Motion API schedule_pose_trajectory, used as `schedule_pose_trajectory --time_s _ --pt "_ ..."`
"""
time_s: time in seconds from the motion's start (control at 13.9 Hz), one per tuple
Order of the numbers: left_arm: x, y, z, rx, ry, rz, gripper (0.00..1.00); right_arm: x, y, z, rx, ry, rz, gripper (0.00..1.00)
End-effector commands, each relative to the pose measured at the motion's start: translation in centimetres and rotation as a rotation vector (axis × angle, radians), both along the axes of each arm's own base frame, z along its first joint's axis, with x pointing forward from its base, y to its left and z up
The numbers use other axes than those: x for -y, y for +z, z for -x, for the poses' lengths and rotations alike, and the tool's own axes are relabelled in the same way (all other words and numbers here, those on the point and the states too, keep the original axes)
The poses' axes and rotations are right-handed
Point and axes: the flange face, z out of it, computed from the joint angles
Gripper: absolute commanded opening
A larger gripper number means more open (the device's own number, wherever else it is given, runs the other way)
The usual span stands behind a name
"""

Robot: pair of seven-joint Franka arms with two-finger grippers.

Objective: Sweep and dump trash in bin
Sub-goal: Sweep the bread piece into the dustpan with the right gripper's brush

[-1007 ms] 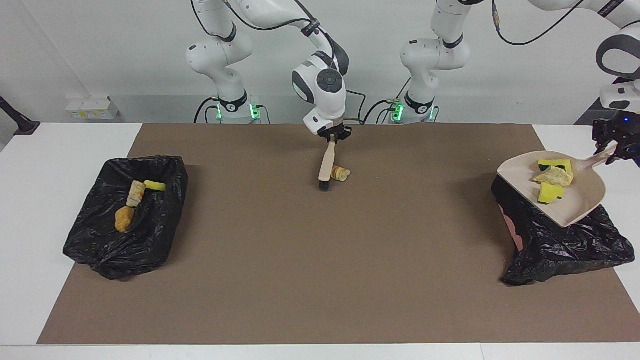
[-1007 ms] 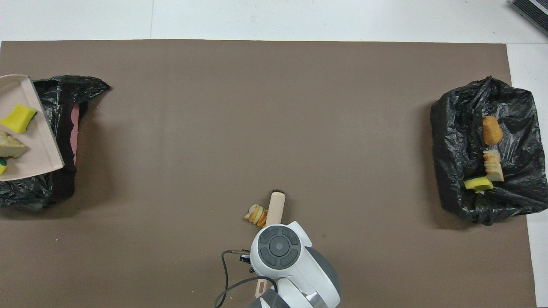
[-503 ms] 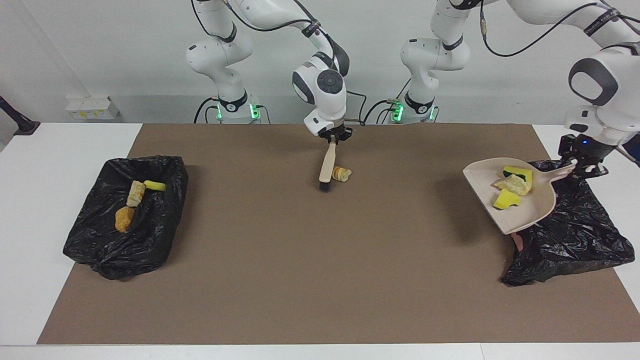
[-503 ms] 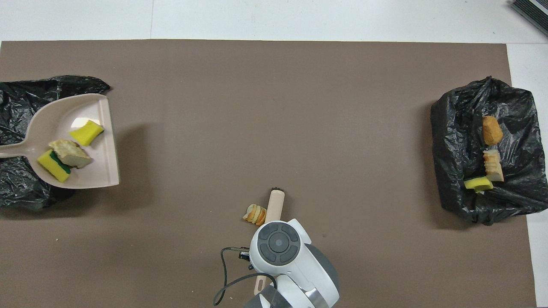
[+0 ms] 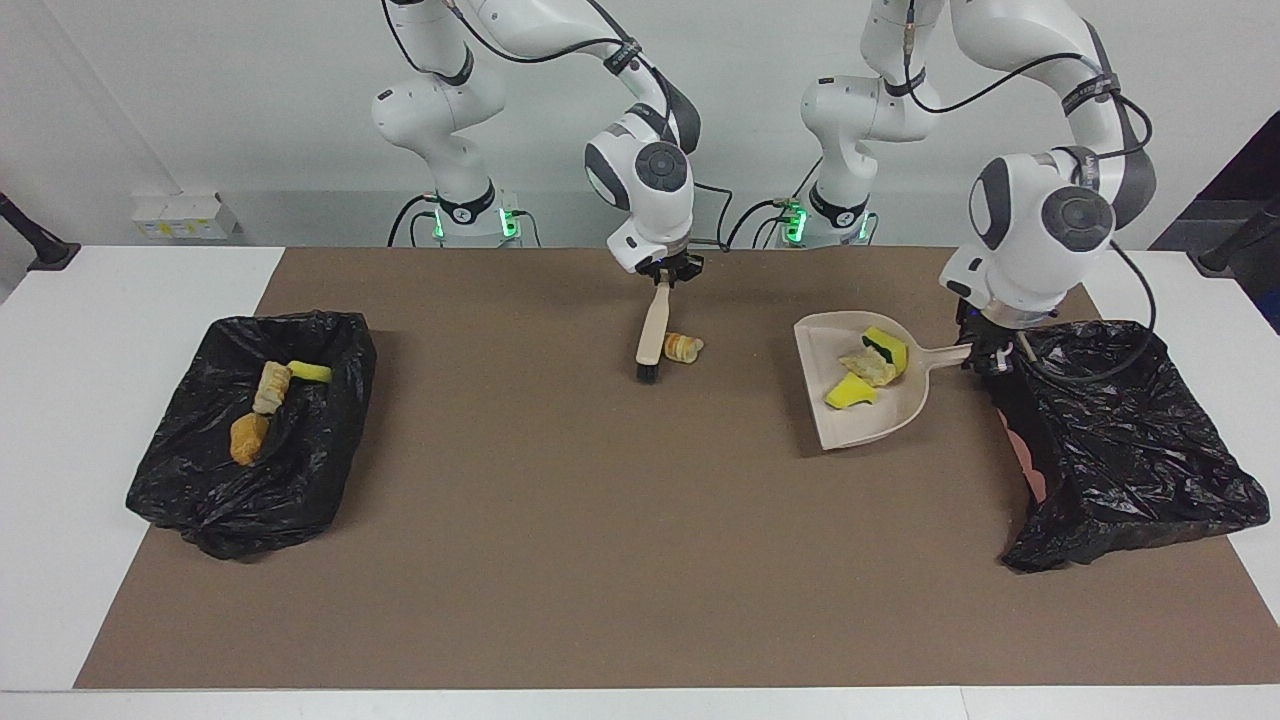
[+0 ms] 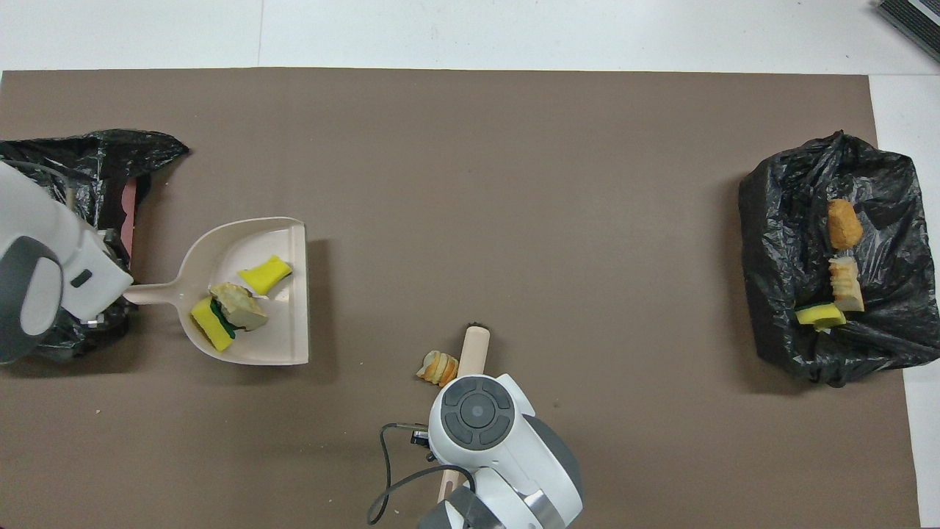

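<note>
My left gripper [image 5: 988, 352] is shut on the handle of the beige dustpan [image 5: 880, 415], held low over the brown mat beside the black bin [image 5: 1130, 470] at the left arm's end. In the pan lie three pieces of trash: a green-backed yellow sponge [image 5: 886, 345], a bread chunk [image 5: 868, 368] and a yellow sponge [image 5: 850, 393]. My right gripper [image 5: 668, 275] is shut on the handle of the beige brush [image 5: 652, 335], whose bristles rest on the mat. A sliced bread piece [image 5: 683, 347] lies against the brush. From overhead, the dustpan [image 6: 279, 330] and brush [image 6: 474, 349] show; both grippers are hidden under their wrists.
A second black bin [image 5: 200, 490] at the right arm's end holds an orange-brown chunk [image 5: 248, 438], a cream chunk [image 5: 271, 387] and a yellow sponge [image 5: 311, 372]. The brown mat [image 5: 600, 560] covers most of the white table.
My left arm has carried the dustpan, with its three pieces still in it, from over the bin at its end toward the middle of the table and lower. The right arm has stayed put.
</note>
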Motion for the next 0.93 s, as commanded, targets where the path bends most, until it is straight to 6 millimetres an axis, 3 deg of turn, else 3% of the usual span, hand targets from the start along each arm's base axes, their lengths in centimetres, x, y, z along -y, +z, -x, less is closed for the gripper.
schedule_pose_trajectory --time_s 0.0,0.07,0.36,0.58,0.72,0.86 --pt "3.8 -1.3 3.6 0.073 -0.034 -0.023 0.0 -0.3 -0.2 -0.4 -0.026 0.0 0.004 0.0" --pt "5.7 -1.7 4.6 0.116 -0.06 -0.048 0.0 -0.3 -0.2 -0.3 -0.027 0.003 0.005 0.0" --pt "9.9 -3.1 5.9 0.165 -0.04 -0.107 0.0 -0.4 -0.2 -0.3 -0.027 -0.014 -0.008 0.0" --pt "10.7 -3.5 6.4 0.183 -0.015 -0.14 0.0 -1.0 -0.2 -0.8 -0.024 -0.066 -0.056 0.0" --pt "10.8 -3.7 6.7 0.183 -0.02 -0.139 0.0 -2.3 -0.5 -1.4 0.017 -0.076 -0.099 0.0" --pt "10.6 -3.7 6.6 0.186 -0.015 -0.138 0.0 -4.1 0.6 -2.4 0.054 -0.069 -0.148 0.0"
